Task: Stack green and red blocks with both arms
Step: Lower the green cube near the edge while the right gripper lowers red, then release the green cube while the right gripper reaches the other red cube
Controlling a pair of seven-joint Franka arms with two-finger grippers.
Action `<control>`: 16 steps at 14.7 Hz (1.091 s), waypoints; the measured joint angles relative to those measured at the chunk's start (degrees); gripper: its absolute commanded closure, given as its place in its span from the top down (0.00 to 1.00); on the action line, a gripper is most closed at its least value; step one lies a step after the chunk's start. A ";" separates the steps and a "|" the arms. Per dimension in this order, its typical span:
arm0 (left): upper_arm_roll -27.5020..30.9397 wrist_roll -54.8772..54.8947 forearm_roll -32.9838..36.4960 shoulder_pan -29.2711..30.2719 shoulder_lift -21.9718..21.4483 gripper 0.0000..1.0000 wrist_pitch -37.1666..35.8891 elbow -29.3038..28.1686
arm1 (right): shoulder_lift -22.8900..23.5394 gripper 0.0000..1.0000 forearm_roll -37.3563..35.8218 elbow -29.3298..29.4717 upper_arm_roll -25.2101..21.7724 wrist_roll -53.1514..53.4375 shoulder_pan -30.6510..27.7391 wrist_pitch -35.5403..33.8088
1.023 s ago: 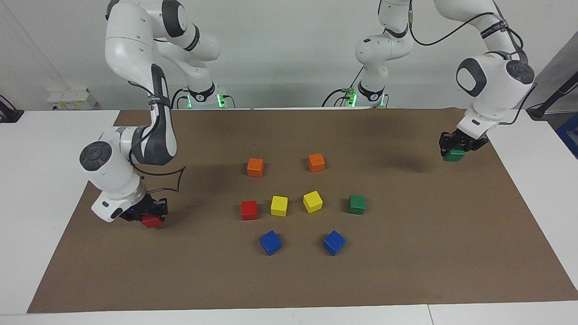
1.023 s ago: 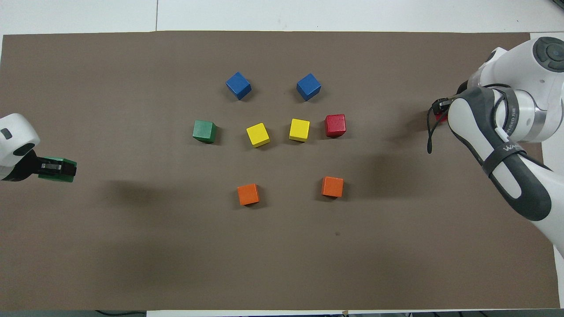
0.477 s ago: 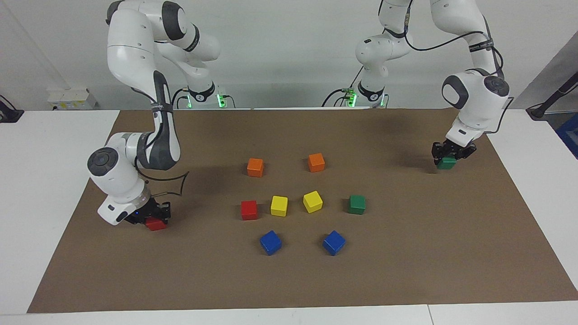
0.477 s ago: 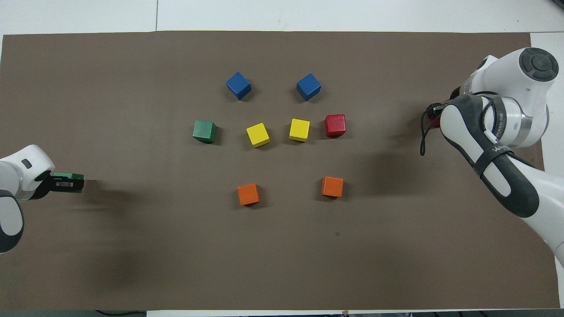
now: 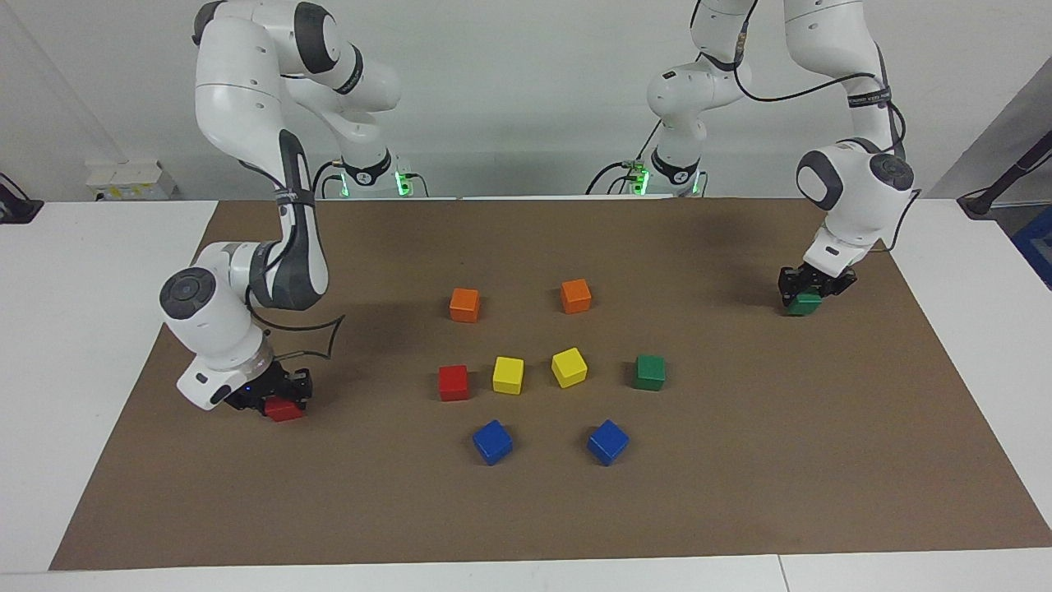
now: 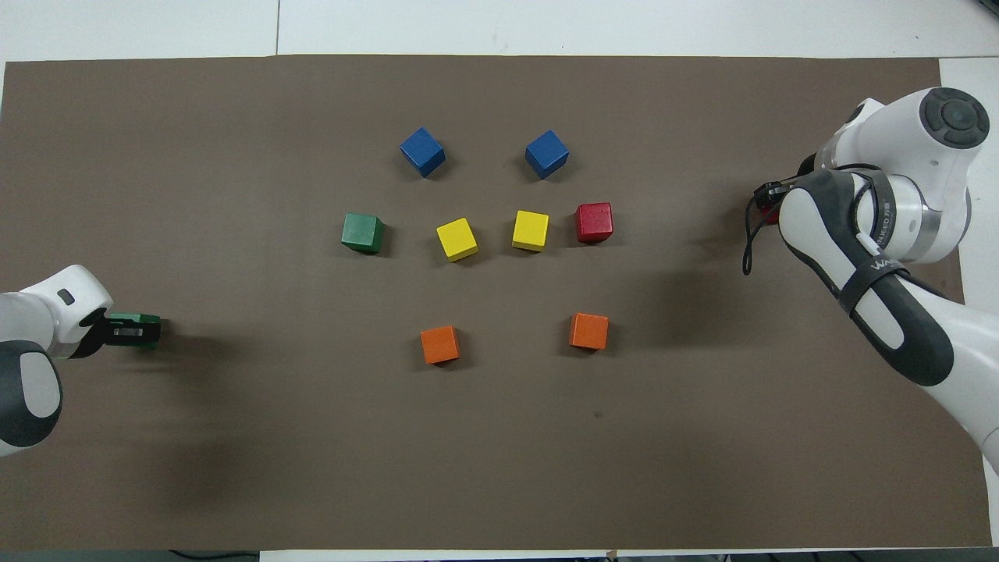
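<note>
At the left arm's end of the mat, the left gripper point(image 5: 807, 289) is clamped on a green block point(image 5: 805, 304) that it has down on the brown mat point(image 5: 740, 493). Well away from it toward the middle sits the second green block point(image 5: 650, 372), then the loose red block point(image 5: 453, 382). Over at the other end, the right gripper point(image 5: 279, 396) has a red block point(image 5: 284, 409) between its fingers (whether gripped or just let go, I cannot tell). No stack exists yet; both remain to build.
</note>
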 measured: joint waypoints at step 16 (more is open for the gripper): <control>-0.27 0.69 -1.71 0.64 0.18 1.00 2.08 -1.75 | -7.11 1.00 -0.17 19.06 0.92 18.14 17.63 -26.72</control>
